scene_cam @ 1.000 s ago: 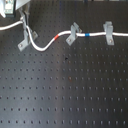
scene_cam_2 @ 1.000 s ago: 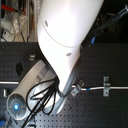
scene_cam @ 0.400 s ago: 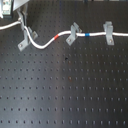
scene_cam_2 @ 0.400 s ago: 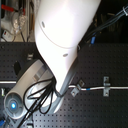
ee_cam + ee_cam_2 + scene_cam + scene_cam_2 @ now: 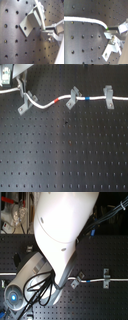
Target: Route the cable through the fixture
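The white cable [image 5: 45, 105] runs across the board in the first exterior view, with a red band [image 5: 57, 100] and a blue band [image 5: 87, 98]. The fixture [image 5: 26, 103], a grey U-slot clip with a slanted foot, stands at the first exterior view's left. My gripper [image 5: 20, 85] hangs just above and behind it, shut on the cable. In the first wrist view the cable [image 5: 41, 15] runs past the fixture's prong [image 5: 30, 20] into my gripper [image 5: 47, 31]. In the second wrist view the cable [image 5: 86, 20] ends in my gripper [image 5: 110, 31]. I cannot tell whether the cable sits inside the slot.
A slim slanted grey clip [image 5: 73, 97] and a squarish upright clip [image 5: 107, 95] hold the cable further toward the first exterior view's right. In the second exterior view the white arm [image 5: 60, 237] hides the fixture; the cable [image 5: 92, 281] and upright clip [image 5: 106, 278] show beside it.
The arm has shifted slightly in the second exterior view. The cable's stretch by the fixture has moved only a little; the gripper stays shut on it.
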Controlling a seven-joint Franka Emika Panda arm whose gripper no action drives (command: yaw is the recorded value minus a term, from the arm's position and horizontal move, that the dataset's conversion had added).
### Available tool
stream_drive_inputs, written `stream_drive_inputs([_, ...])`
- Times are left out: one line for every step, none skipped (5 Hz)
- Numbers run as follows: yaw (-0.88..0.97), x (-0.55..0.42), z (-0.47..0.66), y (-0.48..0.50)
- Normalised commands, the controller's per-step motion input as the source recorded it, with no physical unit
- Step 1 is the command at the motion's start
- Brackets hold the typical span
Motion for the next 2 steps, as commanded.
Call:
stream_drive_inputs([-0.11, 0.056, 0.2, 0.125])
stream_drive_inputs([-0.11, -0.052, 0.27, 0.151])
